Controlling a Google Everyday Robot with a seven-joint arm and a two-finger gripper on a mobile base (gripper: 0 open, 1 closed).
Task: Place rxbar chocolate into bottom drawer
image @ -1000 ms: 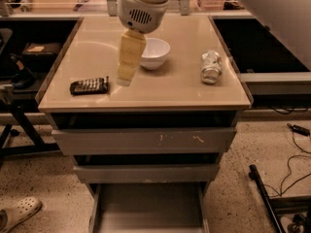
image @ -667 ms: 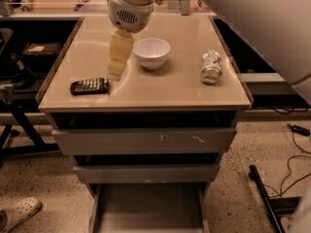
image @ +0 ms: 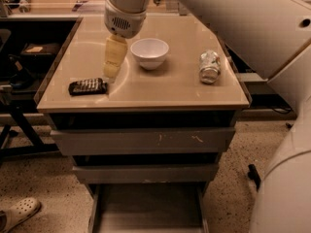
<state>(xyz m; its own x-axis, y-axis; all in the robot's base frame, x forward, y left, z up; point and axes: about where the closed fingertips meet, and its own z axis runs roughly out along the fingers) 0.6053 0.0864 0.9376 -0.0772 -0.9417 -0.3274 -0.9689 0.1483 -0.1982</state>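
Mira: Leftward, that's where the gripper (image: pixel 111 73) has gone since a second ago. It has slid away from the white bowl (image: pixel 149 52) and toward the bar.

Tov: And the rxbar chocolate (image: pixel 87 86) itself?

Mira: It has not budged. It lies flat near the front left corner of the tan tabletop (image: pixel 165 89), dark wrapper up, with its pale rows of lettering showing.

Tov: Is the gripper on it?

Mira: No. It hangs just right of the bar and a little behind it, low over the tabletop and apart from the wrapper. Whether it is released or clenched, I cannot tell.

Tov: What else is on the surface?

Mira: The bowl sits upright mid-table, just right of the gripper. A silver-white drink can (image: pixel 209 67) lies on its side well to the right.

Tov: And below?

Mira: Two wider grey drawers, the upper (image: pixel 143 141) with scuff marks on its front and the middle (image: pixel 146 173) under it. The bottom drawer (image: pixel 146 210) is pulled out toward the camera, showing a plain grey floor.

Tov: The room?

Mira: Speckled floor (image: pixel 39 178) all around, and a pale clog (image: pixel 19 212) at the lower left. The robot's white arm (image: pixel 233 18) sweeps across the upper right.
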